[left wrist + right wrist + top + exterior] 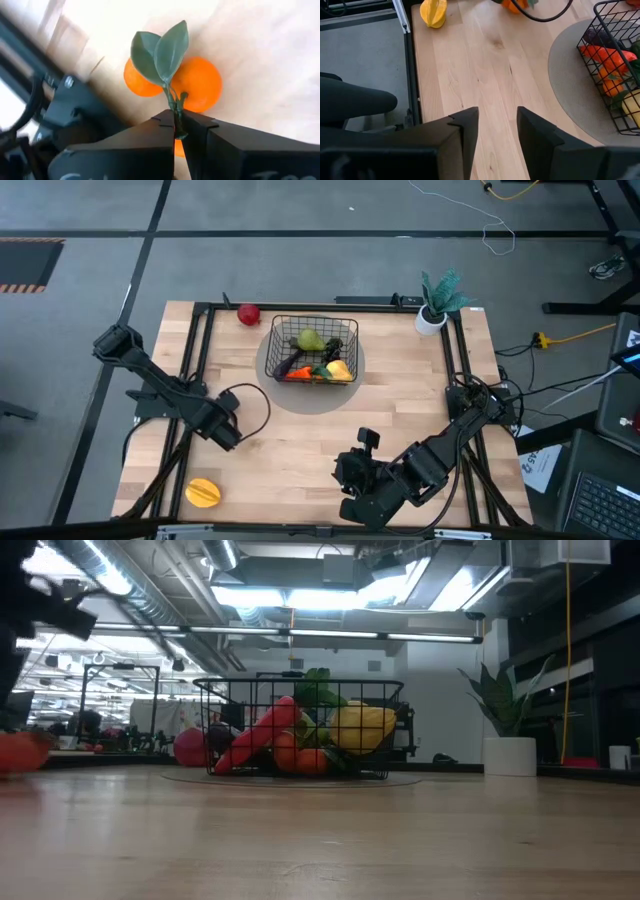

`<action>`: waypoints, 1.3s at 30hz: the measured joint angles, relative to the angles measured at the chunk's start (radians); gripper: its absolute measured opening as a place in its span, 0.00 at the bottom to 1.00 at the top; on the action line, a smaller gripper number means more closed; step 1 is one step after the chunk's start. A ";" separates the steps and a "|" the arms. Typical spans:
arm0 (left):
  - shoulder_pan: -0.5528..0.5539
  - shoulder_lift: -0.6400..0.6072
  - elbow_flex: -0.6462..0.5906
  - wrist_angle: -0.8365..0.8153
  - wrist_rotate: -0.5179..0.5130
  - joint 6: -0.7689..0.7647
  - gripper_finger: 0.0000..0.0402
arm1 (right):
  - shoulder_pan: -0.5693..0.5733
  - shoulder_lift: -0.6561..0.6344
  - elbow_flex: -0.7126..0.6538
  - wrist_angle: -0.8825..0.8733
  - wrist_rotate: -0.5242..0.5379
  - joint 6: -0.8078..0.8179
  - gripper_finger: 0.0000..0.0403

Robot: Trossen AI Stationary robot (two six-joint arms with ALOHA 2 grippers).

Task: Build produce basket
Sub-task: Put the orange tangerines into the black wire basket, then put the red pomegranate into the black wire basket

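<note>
The black wire basket [312, 350] stands on a round grey mat at the table's far middle and holds several produce pieces, among them a green pear, a yellow fruit and a red-orange piece [300, 735]. A red apple [248, 314] lies on the table left of the basket. A yellow-orange fruit [203, 493] lies at the near left. My left gripper [230, 436] is shut on a bunch of three small oranges [200, 85] with green leaves, hidden under it in the high view. My right gripper [497, 132] is open and empty near the table's near edge [352, 476]. My left gripper pinches the thin green stem [176, 107] of the oranges between its two fingertips [197, 125], just below the leaves. The fingers come from above, slanting down. The three oranges sit right at the fingertips; whether they rest on the table or hang clear cannot be told.
A white pot with a teal plant [435, 308] stands at the far right corner. A black cable loops in the air beside the left gripper [255, 405]. Bare wood lies between the two grippers and the mat [300, 430].
</note>
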 joint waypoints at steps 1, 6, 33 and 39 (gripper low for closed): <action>0.000 0.000 0.020 0.000 -0.011 0.032 0.00 | 0.000 0.000 0.000 0.000 0.000 0.000 0.31; 0.000 -0.023 0.178 0.014 -0.080 0.255 0.00 | 0.000 0.000 0.000 0.000 0.000 -0.001 0.31; 0.762 -0.052 0.638 0.289 -0.062 1.404 0.07 | 0.000 0.000 0.000 0.000 0.000 -0.001 0.31; 0.832 -0.050 0.638 0.323 -0.057 1.450 0.26 | 0.000 0.000 0.000 0.000 0.000 0.000 0.31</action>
